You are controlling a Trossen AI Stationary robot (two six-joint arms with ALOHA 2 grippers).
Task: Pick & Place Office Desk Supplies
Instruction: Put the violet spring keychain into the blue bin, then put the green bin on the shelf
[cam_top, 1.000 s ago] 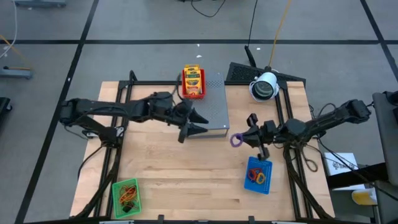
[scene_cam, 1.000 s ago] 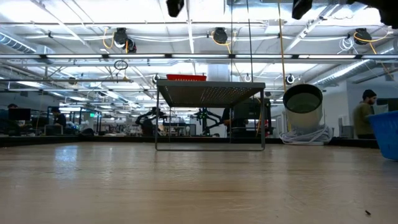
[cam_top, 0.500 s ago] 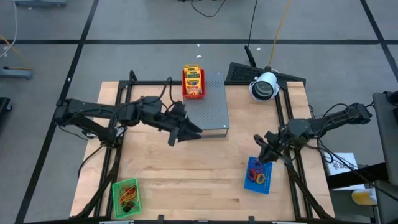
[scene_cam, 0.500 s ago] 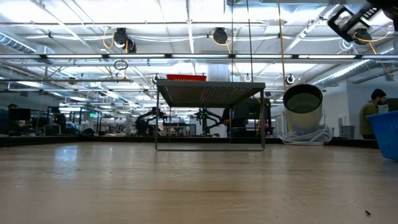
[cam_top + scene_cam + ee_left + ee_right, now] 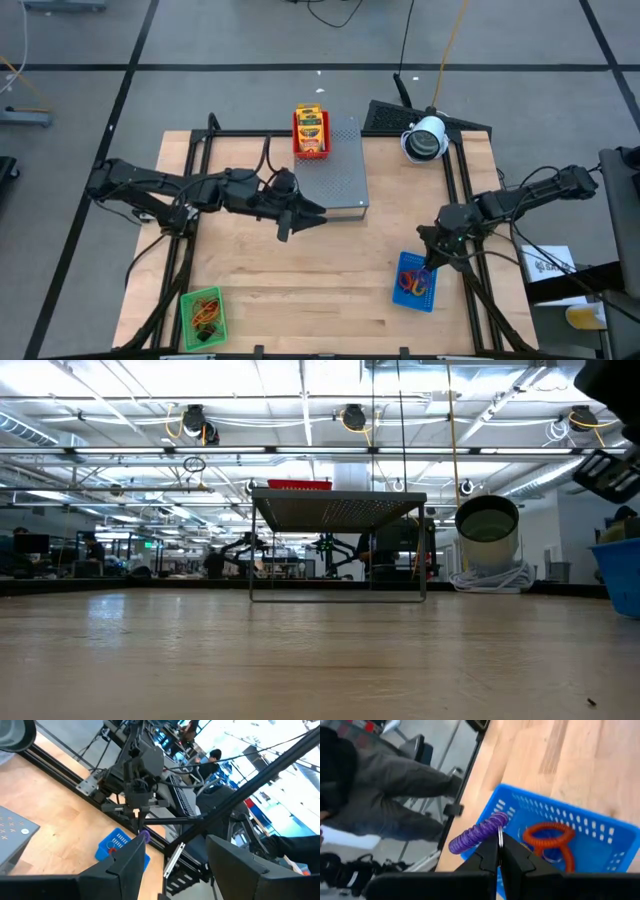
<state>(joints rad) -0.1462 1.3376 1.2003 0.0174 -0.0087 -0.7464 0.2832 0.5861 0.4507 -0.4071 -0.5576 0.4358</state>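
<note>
Right wrist view: a purple coil loop (image 5: 479, 833) is pinched in the closed right gripper (image 5: 498, 854), held above the blue tray (image 5: 600, 855), where an orange loop (image 5: 549, 836) lies. Placing step is judged in hand; release over the tray is called for next. The left gripper (image 5: 297, 212) is held apart, empty, beside the grey box (image 5: 340, 170).

Big open robotics lab: ceiling trusses (image 5: 300, 450), distant workstations (image 5: 60, 565).

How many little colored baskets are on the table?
3: a red basket on top of the grey metal box, a green basket at the table's near left corner, and a blue basket under the right hand.
</note>
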